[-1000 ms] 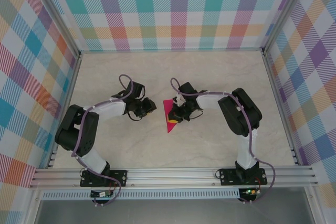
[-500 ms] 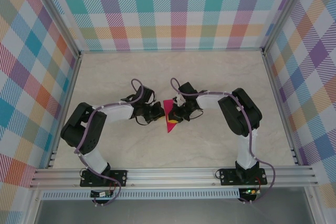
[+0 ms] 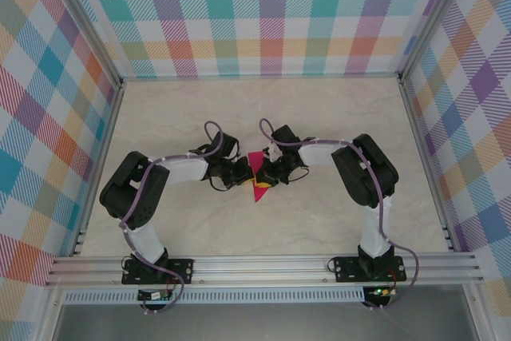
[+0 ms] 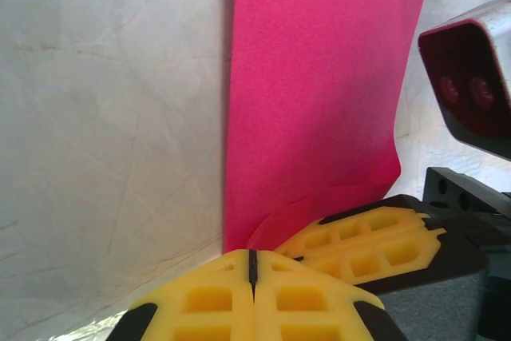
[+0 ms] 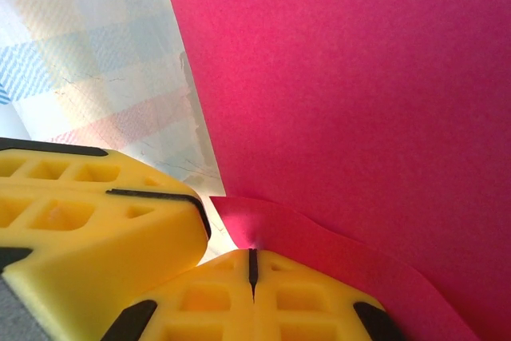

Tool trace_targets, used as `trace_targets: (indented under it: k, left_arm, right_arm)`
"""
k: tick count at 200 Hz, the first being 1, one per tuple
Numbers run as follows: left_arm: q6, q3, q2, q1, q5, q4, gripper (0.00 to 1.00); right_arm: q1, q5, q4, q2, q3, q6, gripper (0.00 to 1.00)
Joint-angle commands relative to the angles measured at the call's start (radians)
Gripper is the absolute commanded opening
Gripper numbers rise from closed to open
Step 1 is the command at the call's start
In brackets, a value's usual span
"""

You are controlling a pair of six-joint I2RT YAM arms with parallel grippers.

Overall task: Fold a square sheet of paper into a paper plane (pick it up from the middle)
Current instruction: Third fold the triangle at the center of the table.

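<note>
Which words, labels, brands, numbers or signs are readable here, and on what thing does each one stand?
No text can be read.
The square sheet of paper is plain pink, without print.
The small board at the bottom of the top view is too small to read.

Top external: high behind the near edge, looking down on table [image 3: 335, 109]
Left wrist: close over pink paper [image 4: 311, 77]
Right wrist: closer still
Shared: that paper

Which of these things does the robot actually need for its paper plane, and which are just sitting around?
Part of the job: the pink paper, the left gripper, the right gripper.

Just surroundings: the table, the checked walls, the metal rail along the front.
</note>
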Motion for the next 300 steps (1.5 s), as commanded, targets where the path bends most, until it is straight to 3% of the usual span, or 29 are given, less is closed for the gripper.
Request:
trace_targets:
  k: [1,164,224,300]
  left_arm:
    - [-0.016,0.022,0.029,-0.020,0.010,0.032,0.00]
    - [0.030,0.037,0.110,-0.030,-0.152,-0.138,0.00]
    - [0.052,0.053,0.132,-0.040,-0.162,-0.169,0.00]
    - [0.057,0.058,0.121,-0.044,-0.168,-0.177,0.00]
  right_arm:
    - [0.002,0.087,-0.057,0.027,-0.033,-0.007,0.00]
    - [-0.003,0.025,0.029,-0.047,-0.027,0.036,0.00]
    - [-0.019,0.050,0.035,-0.136,-0.049,0.058,0.00]
    - [-0.038,0.069,0.033,-0.144,-0.104,0.054,0.00]
